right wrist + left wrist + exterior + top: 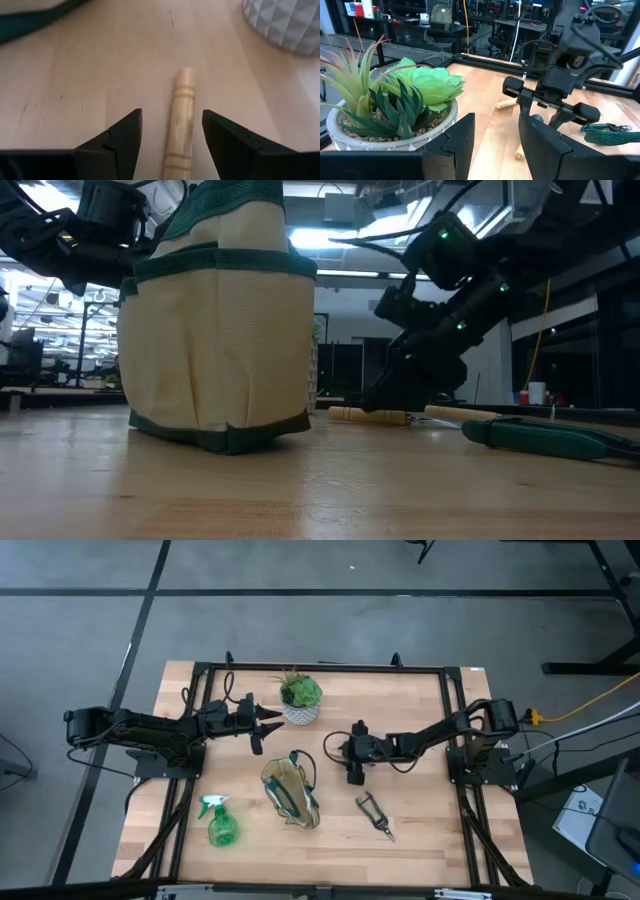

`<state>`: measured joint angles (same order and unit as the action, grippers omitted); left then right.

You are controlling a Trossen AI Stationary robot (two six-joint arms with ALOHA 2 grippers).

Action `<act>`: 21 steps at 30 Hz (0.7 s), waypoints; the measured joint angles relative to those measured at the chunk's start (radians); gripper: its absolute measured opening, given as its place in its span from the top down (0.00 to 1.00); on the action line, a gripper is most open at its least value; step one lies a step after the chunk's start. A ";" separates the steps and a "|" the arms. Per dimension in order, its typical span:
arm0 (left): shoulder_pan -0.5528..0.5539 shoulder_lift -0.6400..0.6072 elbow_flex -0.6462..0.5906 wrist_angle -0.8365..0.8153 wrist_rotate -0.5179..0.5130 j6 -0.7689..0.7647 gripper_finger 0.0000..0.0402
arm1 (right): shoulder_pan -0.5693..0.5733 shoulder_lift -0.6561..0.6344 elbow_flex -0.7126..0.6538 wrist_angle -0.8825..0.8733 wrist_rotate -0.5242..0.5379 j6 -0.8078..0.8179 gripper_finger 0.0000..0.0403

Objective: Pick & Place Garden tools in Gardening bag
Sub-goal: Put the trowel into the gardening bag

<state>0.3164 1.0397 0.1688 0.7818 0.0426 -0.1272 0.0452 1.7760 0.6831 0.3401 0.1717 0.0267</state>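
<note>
Your right gripper [170,137] sits low with its fingers spread either side of a wooden tool handle [181,120], not pinching it; the high view hides that handle. Left gripper [262,727] hangs open by the potted plant [300,698]. Bag [290,790] stands mid-table, spray bottle [220,823] and pruner [375,814] flanking it.

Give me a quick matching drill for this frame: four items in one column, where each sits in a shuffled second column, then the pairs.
1. spray bottle
2. potted plant
3. wooden handle
4. pruner

A. between the open right gripper fingers
B. table's far edge, ahead of the left gripper
C. lying left of the gardening bag
D. lying right of the gardening bag

Pairs: 1-C, 2-B, 3-A, 4-D
</note>
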 joint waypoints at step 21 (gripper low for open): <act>0.000 0.000 0.000 0.000 0.000 0.000 0.63 | 0.027 0.000 0.020 -0.143 0.018 0.072 0.48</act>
<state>0.3164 1.0397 0.1692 0.7817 0.0425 -0.1272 0.0721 1.7756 0.7036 0.1968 0.1894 0.0989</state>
